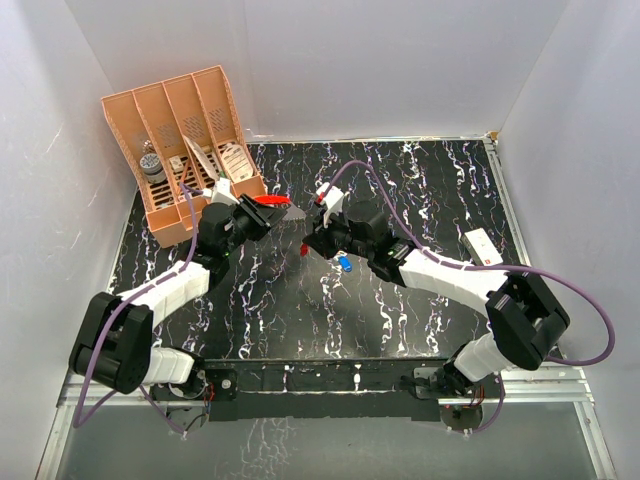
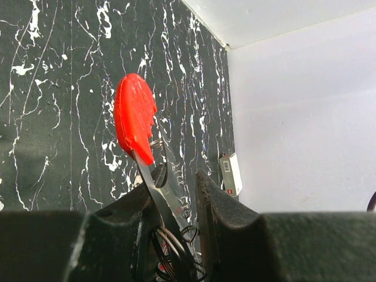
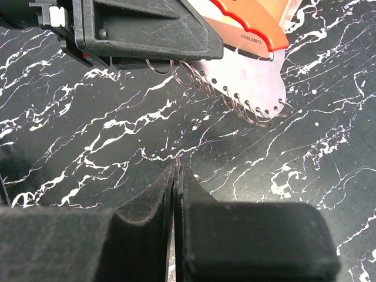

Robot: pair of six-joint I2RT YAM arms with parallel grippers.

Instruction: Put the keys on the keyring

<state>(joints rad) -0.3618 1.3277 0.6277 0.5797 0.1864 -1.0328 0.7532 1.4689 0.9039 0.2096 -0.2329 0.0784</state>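
The left jaws gripped the keyring (image 2: pixel 136 117) aloft, part closed on its plate; the right jaws were shut, near its wire loops (image 3: pixel 249 111), the blue key (image 1: pixel 343 263) lying nearby on the surface (image 1: pixel 420 180). Threading would want the loops held steady

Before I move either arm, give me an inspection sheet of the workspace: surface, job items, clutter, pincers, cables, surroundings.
Surface: black table with white veining; no damage seen.
Job's things: keyring, a red grip on a silvery plate edged with small wire rings, held by the left arm; blue key lying on the table under the right arm; what looks like the red key at the right pincer's tips.
Clutter: peach file rack at the far left corner, items in its slots; white box at the right.
Pincers: left pincer clamped on the keyring's plate; right pincer shut, facing the rings.
Cables: purple cables loop off both arms; no snag seen.
Surroundings: white walls; nothing else seen.
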